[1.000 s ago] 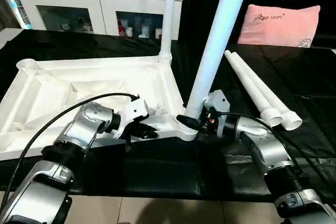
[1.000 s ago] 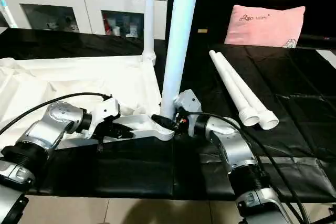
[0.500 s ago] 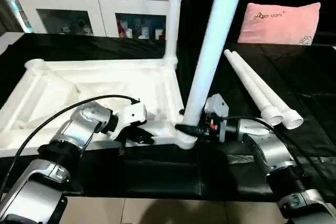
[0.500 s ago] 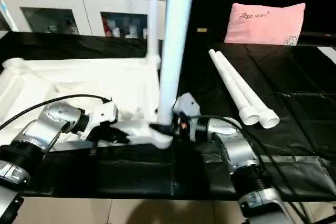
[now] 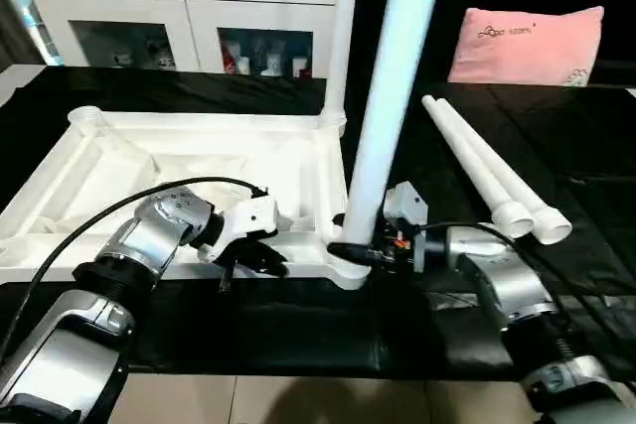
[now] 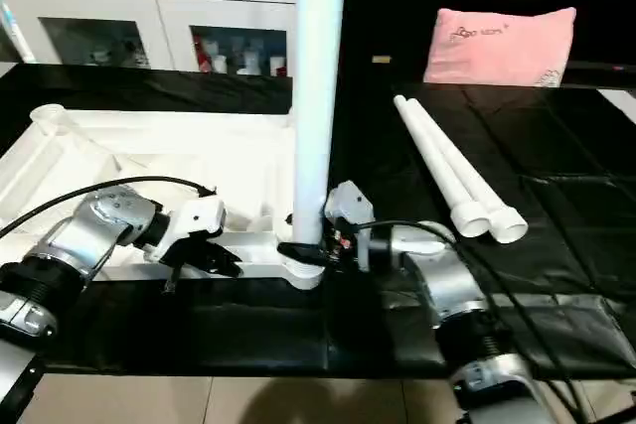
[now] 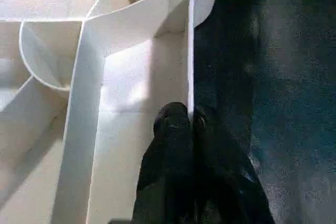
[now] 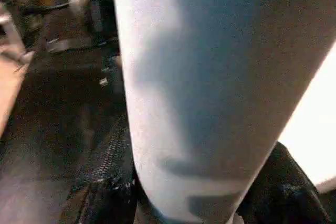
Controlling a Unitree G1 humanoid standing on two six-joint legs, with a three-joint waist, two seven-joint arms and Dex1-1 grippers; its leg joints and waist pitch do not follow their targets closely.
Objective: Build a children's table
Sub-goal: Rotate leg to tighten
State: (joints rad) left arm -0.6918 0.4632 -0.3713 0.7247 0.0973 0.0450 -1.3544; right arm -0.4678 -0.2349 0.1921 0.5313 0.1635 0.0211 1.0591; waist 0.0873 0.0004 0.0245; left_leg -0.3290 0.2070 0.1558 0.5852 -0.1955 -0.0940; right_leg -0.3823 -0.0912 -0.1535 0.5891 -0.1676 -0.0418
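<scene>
Left hand (image 5: 266, 257) pinched shut on the near rim of the tabletop (image 5: 199, 161), thin wall between its fingers (image 7: 170, 129). Right hand (image 5: 350, 250) half open, clamped around the base of the near leg (image 5: 383, 126), which stands upright in the near corner socket. Tabletop lies ribbed side up on the black bench (image 5: 556, 146). Second leg (image 5: 338, 37) upright in the far corner socket. Two loose legs (image 5: 487, 181) lie side by side on the bench, right of the tabletop, apart from it.
</scene>
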